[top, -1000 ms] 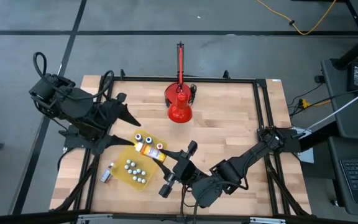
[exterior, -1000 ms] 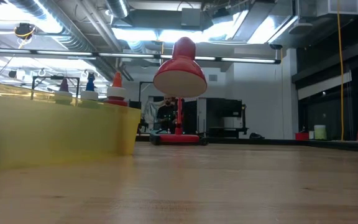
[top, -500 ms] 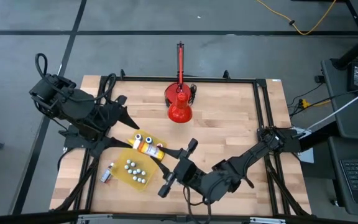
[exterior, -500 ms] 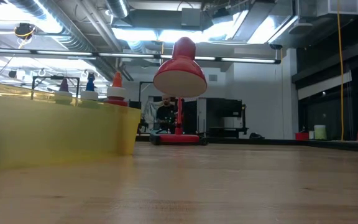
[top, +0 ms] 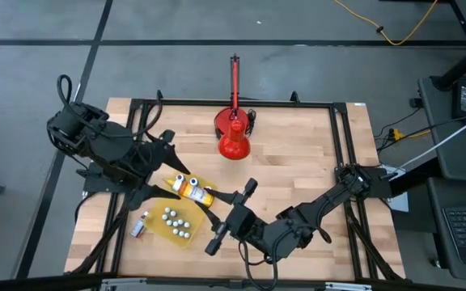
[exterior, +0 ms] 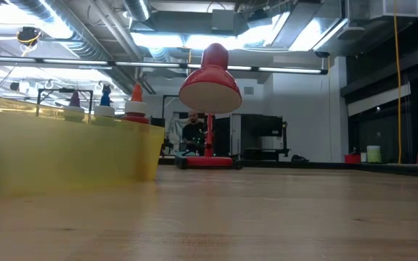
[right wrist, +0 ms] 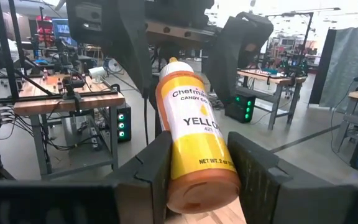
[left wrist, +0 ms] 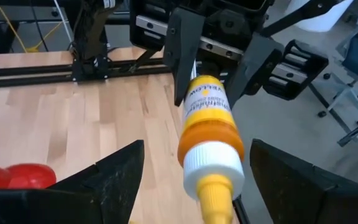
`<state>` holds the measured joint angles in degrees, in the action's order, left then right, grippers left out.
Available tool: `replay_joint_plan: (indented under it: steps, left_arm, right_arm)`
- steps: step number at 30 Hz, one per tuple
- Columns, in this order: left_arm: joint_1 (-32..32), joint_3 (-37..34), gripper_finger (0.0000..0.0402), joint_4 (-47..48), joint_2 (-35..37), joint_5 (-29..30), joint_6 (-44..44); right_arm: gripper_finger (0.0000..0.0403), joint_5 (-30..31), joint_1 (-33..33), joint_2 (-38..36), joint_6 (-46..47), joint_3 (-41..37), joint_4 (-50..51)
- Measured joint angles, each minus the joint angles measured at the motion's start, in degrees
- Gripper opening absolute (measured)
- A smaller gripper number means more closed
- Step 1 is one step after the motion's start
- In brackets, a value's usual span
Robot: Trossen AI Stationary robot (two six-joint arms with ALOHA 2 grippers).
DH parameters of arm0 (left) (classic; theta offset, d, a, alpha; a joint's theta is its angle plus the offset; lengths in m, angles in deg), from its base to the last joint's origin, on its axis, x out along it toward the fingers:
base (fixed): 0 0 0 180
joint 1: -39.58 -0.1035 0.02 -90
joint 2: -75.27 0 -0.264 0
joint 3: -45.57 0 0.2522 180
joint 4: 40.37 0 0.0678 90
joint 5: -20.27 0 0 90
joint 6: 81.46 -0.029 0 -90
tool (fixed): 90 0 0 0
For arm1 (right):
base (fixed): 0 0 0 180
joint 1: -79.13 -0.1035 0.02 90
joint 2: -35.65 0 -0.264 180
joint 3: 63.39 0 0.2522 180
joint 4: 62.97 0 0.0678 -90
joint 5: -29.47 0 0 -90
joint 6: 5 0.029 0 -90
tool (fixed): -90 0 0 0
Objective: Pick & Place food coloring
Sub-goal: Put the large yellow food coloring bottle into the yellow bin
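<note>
Near the front edge of the wooden tabletop (top: 298, 162), toward its left corner, lies a yellow tray (top: 162, 230) holding about ten pale-capped small bottles (top: 176, 222). A further small bottle (top: 138, 227) lies on the bare wood just beside the tray, on its left-edge side. Over the tray's far end the right hand (right wrist: 194, 165) is closed on the base of a yellow food coloring bottle (top: 192, 191); its label reads "Chefmaster", "CANDY CO…" and "YELLOW", with "NET WT. 2 oz" below. Two more pale caps (top: 186, 180) show just beside this bottle, on its far side. The left hand (left wrist: 191, 171) stands open, a finger on either side of the bottle's capped end, not touching it. Well behind, near the far edge at its middle, stands one red lamp (top: 234, 139) with an upright red rod. In the low view, three coloured tips (exterior: 105, 101) rise above the tray wall, and a person (exterior: 191, 134) shows in the room beyond.
</note>
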<state>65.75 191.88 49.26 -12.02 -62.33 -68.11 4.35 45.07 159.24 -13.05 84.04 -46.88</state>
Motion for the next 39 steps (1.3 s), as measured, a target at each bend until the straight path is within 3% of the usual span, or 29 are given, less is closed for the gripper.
replay_joint_plan:
  steps: [8,14,19,25,29,32,39]
  left_arm:
    - [0.0,0.0,0.0270,0.2,0.0,0.0,0.8]
    - [0.0,0.0,0.0191,0.2,0.0,-0.5,0.9]
    - [0.0,0.0,0.0125,0.2,0.0,-0.4,1.5]
    - [0.0,0.0,0.0125,1.1,0.0,0.5,3.1]
    - [0.0,0.0,0.0125,7.1,0.0,4.1,7.2]
    - [0.0,0.0,0.0125,14.4,-0.6,7.3,12.4]
    - [-1.1,-5.3,0.0125,14.0,-1.9,7.0,21.6]
  right_arm:
    - [0.0143,0.0,0.0,0.0,-0.1,0.0,0.0]
    - [0.0144,0.2,0.0,0.0,-0.2,0.0,0.1]
    - [0.0177,0.2,0.0,0.0,-0.1,0.0,0.1]
    - [0.0202,-0.1,-0.1,0.0,-1.7,0.0,0.0]
    - [0.0209,1.1,-2.8,0.0,-8.0,1.3,0.1]
    - [0.0211,5.8,-5.8,-0.3,-12.7,1.4,-0.8]
    - [0.0213,22.1,-11.5,-0.5,-14.7,1.4,-0.8]
